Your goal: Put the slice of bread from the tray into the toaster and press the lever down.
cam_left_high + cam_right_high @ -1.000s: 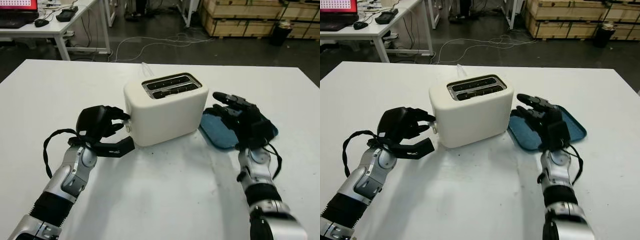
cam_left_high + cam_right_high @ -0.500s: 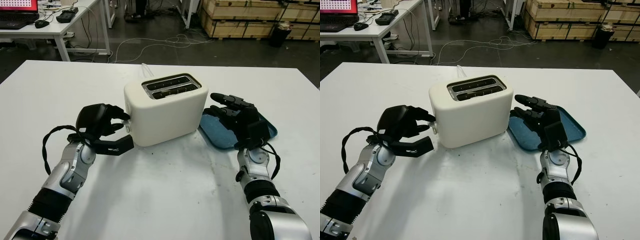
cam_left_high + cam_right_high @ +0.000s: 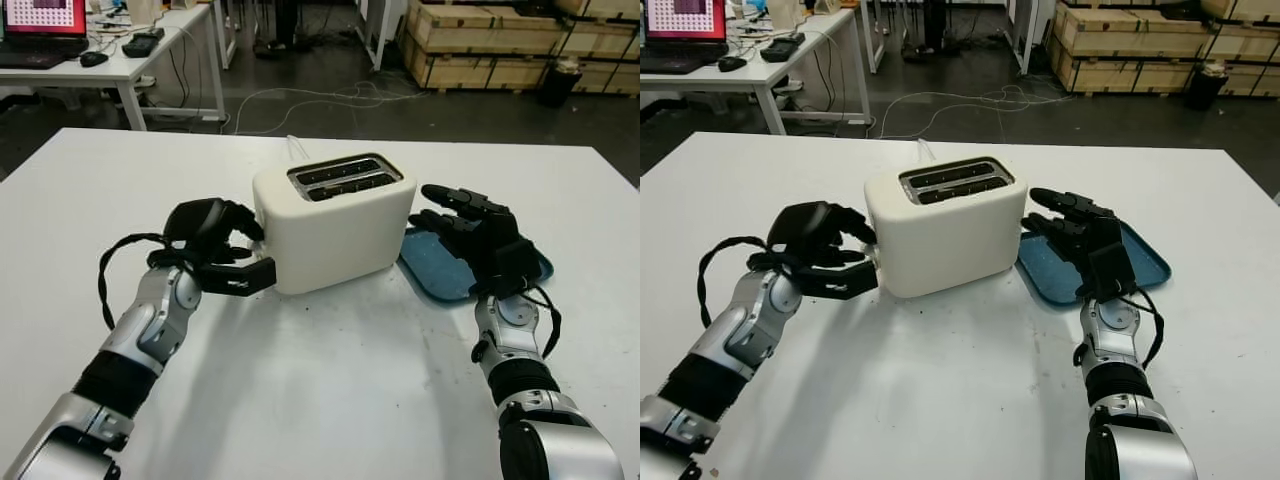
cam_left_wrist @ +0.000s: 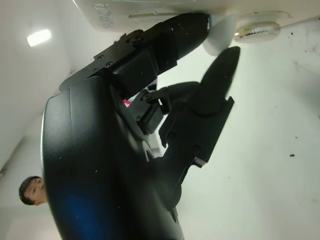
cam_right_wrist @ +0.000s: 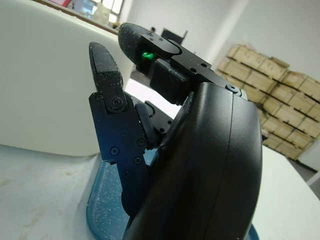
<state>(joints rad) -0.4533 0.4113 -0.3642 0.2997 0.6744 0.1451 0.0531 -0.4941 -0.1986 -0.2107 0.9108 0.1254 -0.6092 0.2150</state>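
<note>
two slots on top of the toaster [image 3: 335,222] look dark, and i cannot tell whether the bread sits down inside them; no slice lies on the bare part of the blue tray [image 3: 432,265], which sits just beside the toaster at its 3 o'clock. the toaster stands near the middle of the white table [image 3: 330,400].

the left hand [image 3: 213,233] is at the toaster's 9 o'clock end, fingers curled, one fingertip [image 4: 192,27] pressed against the pale lever knob [image 4: 220,37] on that end wall, thumb stretched low along the tabletop towards the base. it grips nothing; it is a curled press. the right hand [image 3: 478,235] hovers over the tray at 3 o'clock, open and holding nothing.

judging by this, the step in hand is the lever press. to do it well, the fingertip should sit squarely on top of the knob, not on its edge, and push straight down along the slot, so the force does not shove the light toaster towards 3 o'clock. the press should run to the bottom until it latches. the right hand could steady the far wall if the body slides.
</note>
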